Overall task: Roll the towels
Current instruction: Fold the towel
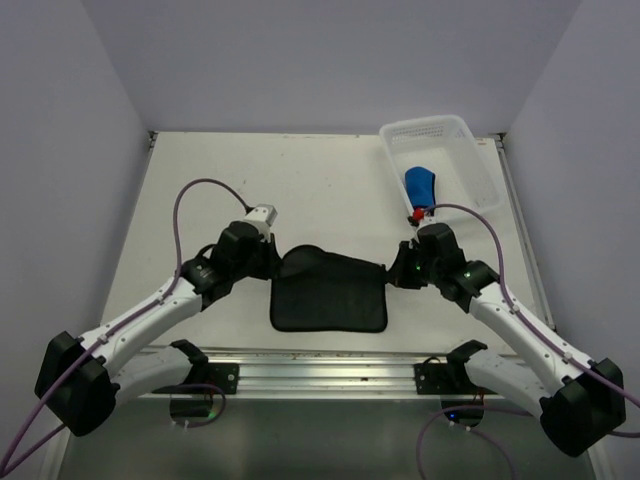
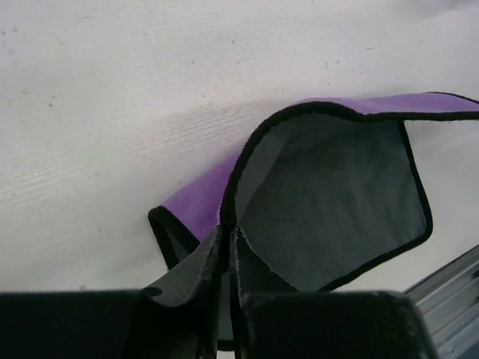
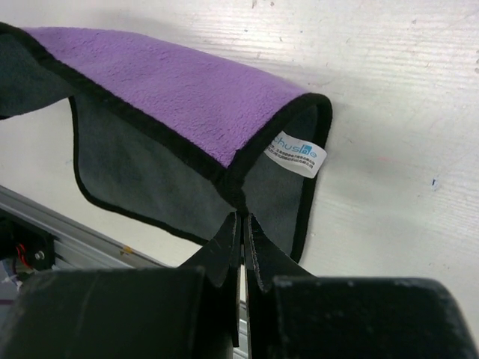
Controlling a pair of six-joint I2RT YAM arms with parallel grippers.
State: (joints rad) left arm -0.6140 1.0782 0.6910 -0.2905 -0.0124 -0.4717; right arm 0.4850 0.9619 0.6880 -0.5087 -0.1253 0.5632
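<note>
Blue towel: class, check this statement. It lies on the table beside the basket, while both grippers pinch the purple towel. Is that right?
Not quite. The blue towel lies inside the basket, not beside it, as the top view shows. The rest holds: the left gripper and the right gripper both pinch the purple towel.
</note>
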